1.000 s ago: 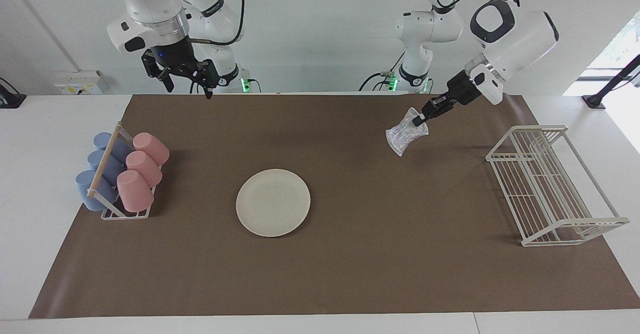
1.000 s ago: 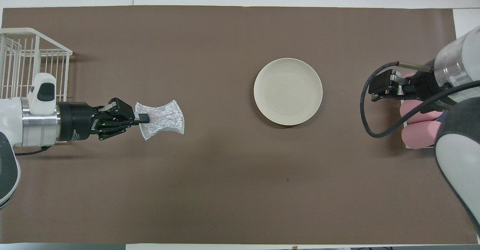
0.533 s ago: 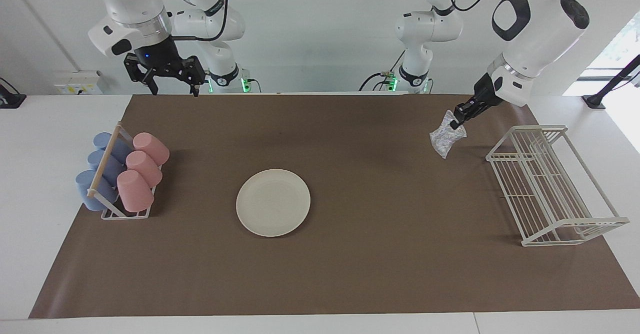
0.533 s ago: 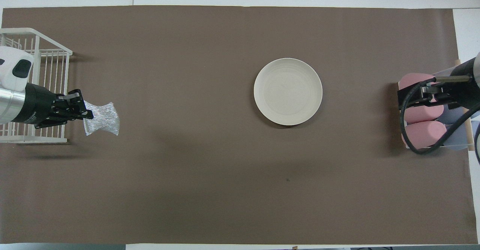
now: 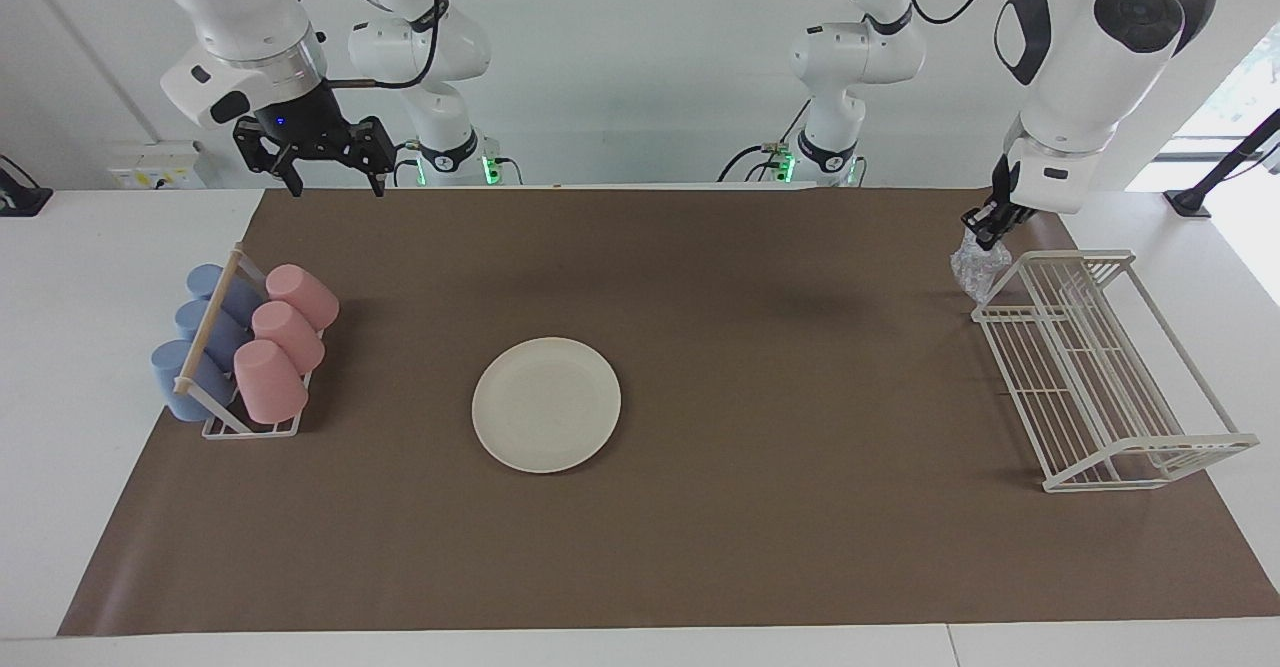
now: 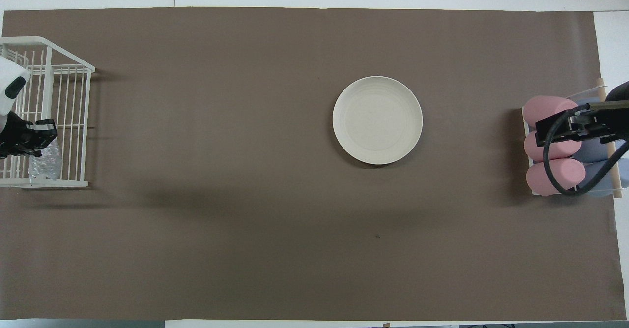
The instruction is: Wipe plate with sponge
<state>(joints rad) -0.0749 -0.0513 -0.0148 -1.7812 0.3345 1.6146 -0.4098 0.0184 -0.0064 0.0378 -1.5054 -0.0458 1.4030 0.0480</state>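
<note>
Left gripper (image 5: 982,237) pinches the sponge (image 5: 976,269) over the wire rack (image 5: 1100,377) (plate (image 5: 546,404) bare); right gripper (image 5: 325,184) waits, fingers spread.

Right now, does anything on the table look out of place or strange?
Nothing is spilled or damaged. One oddity: the silvery speckled sponge hangs from the shut left gripper over the white wire rack, well away from the round cream plate.

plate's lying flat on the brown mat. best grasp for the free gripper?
Judging by its pose, pinch the rim of the round cream-white plate from above. It lies flat on the brown mat, so only the shallow raised rim offers the fingers an edge. The open right gripper might take the rim nearest the robots.
</note>
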